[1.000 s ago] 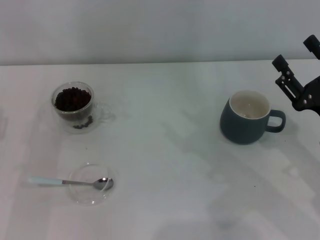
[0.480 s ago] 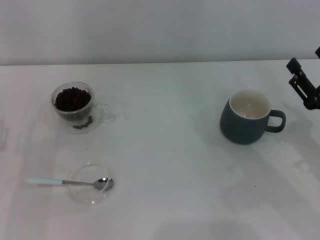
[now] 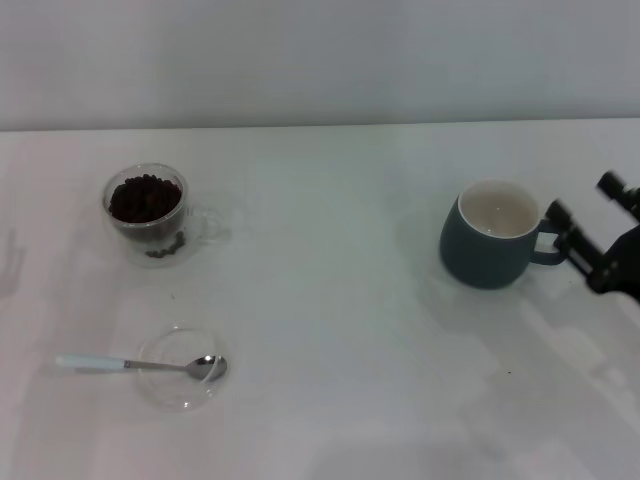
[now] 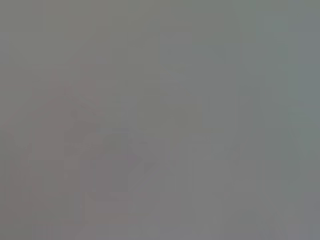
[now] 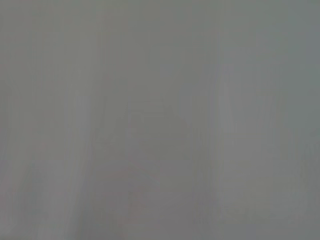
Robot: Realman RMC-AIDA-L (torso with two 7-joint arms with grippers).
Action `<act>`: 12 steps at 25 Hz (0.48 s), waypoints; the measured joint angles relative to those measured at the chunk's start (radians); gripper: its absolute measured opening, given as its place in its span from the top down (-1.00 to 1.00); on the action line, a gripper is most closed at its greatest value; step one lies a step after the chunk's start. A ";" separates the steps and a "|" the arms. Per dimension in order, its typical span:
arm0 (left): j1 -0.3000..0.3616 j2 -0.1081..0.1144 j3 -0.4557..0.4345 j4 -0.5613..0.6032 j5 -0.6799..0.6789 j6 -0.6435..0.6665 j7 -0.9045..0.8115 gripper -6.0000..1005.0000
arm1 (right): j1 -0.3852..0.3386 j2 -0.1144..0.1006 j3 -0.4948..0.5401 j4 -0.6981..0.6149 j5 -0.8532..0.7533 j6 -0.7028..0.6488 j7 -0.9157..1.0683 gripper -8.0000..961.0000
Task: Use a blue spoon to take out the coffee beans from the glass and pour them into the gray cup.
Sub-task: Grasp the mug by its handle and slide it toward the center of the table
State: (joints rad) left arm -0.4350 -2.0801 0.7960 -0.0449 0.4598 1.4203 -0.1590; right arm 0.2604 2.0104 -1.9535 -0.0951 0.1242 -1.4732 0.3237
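The glass [image 3: 147, 212] stands at the far left of the white table, filled with dark coffee beans [image 3: 145, 197]. The blue spoon [image 3: 120, 364] lies at the front left, its metal bowl resting in a flat clear dish [image 3: 178, 392] and its pale handle pointing left. The gray cup [image 3: 493, 238] stands at the right, cream inside, with its handle toward the right. My right gripper [image 3: 582, 199] is open and empty, just right of the cup's handle. The left gripper is out of view. Both wrist views show only plain grey.
The white table [image 3: 330, 300] runs back to a pale wall. A few beans show low between the glass's walls [image 3: 168, 247]. A faint shadow falls at the table's left edge [image 3: 10, 262].
My right gripper has come down from the upper right edge to beside the cup's handle. The glass, spoon, dish and cup have not moved.
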 joint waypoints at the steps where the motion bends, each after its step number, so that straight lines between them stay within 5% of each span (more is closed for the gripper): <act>1: 0.001 0.000 0.000 0.002 0.000 0.001 0.000 -0.45 | 0.000 0.000 -0.014 0.000 0.000 0.016 0.000 -0.46; 12: 0.026 -0.002 0.005 0.004 0.009 0.006 -0.010 -0.45 | 0.011 0.002 -0.022 -0.012 0.012 0.216 -0.013 -0.45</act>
State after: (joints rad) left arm -0.4087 -2.0822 0.8009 -0.0411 0.4687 1.4265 -0.1689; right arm 0.2718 2.0125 -1.9757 -0.1068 0.1363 -1.2575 0.3109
